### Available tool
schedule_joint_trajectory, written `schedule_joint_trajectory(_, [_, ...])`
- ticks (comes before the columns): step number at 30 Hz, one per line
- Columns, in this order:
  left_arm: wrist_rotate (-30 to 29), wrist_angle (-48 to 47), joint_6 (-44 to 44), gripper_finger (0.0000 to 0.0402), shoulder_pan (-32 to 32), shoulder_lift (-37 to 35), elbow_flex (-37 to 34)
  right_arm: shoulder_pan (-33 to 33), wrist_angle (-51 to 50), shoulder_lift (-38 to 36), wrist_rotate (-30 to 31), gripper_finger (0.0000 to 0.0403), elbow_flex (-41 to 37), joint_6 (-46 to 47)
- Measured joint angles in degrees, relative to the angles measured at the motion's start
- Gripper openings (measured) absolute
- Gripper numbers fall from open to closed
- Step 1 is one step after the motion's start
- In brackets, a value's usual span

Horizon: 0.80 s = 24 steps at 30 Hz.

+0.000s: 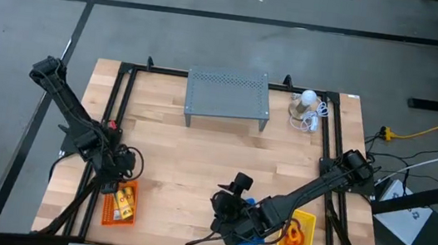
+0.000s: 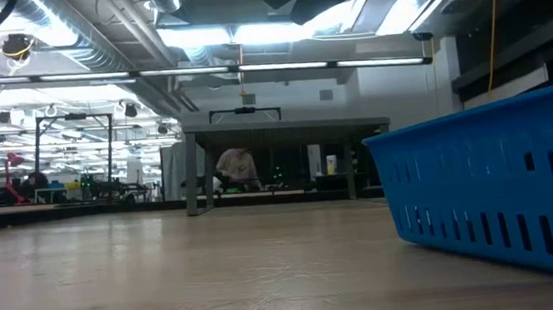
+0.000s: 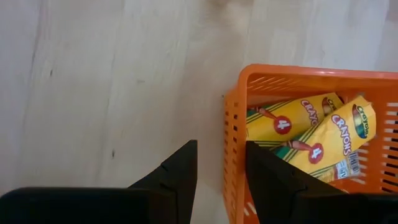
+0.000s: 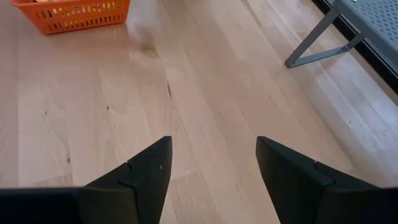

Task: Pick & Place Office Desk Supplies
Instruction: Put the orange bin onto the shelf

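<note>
Broadly, the wooden table carries a grey perforated shelf at its far edge and a white bulb with its cord beside it, both kept well away from the working area near the front, probably so the arms have free reach.

Three baskets sit along the front edge, which looks like a sorting layout: the orange basket on the left, the blue basket near the middle, and a yellow basket to the right holding an orange looped item.

Over the blue basket hangs the right gripper, its fingers spread wide apart and holding nothing; the right wrist view shows only bare wood between them, so I judge it is either about to reach for something or has nothing left to carry.

By the orange basket, the left gripper has its fingers apart, straddling the basket's near wall, one finger inside and one outside, and empty.

Smallest, the two yellow crayon packets lie inside the orange basket, side by side and overlapping, apparently already in their place.
</note>
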Motion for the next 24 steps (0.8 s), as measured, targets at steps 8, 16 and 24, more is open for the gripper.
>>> schedule_joint_trajectory(8, [1.46, -0.18, -0.33, 0.0130, 0.00, 0.54, 0.00, 0.00, -0.01, 0.00, 0.00, 0.0233, 0.00, 0.98])
schedule_joint_trajectory(16, [-4.77, -2.06, -3.12, 0.0130, 0.37, 1.49, 1.41, 0.00, -0.01, 0.00, 0.00, 0.0233, 0.00, 1.09])
schedule_joint_trajectory(24, [-12.40, -14.69, -9.82, 0.0131, 0.80, 1.49, 10.84, 0.07, -0.01, 0.00, -0.15, 0.0233, 0.00, 1.26])
